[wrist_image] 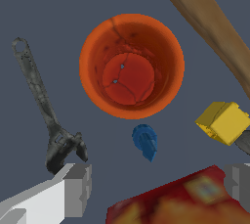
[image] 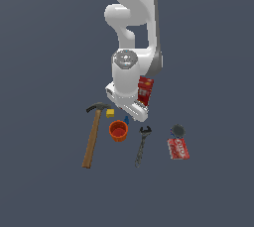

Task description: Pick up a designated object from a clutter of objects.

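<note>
The designated tiny blue pointed piece (image: 126, 120) lies on the floor between the orange cup (image: 118, 131) and the red Cheez-It box (image: 145, 90). In the wrist view the blue piece (wrist_image: 145, 141) lies just beside the cup's rim (wrist_image: 93, 91), apart from it. My gripper (image: 127, 108) hangs right above the blue piece. It is open and empty (wrist_image: 157, 174), with one finger (wrist_image: 75, 189) on each side of the picture. The small yellow cube (wrist_image: 223, 122) lies beside the blue piece.
The wooden-handled hammer (image: 94, 134) lies on the exterior view's left of the cup. The dark wrench (image: 142, 144) lies on its right. The red can (image: 178, 148) and dark disc (image: 177, 130) lie further right. The Cheez-It box (wrist_image: 180, 201) lies between my fingers.
</note>
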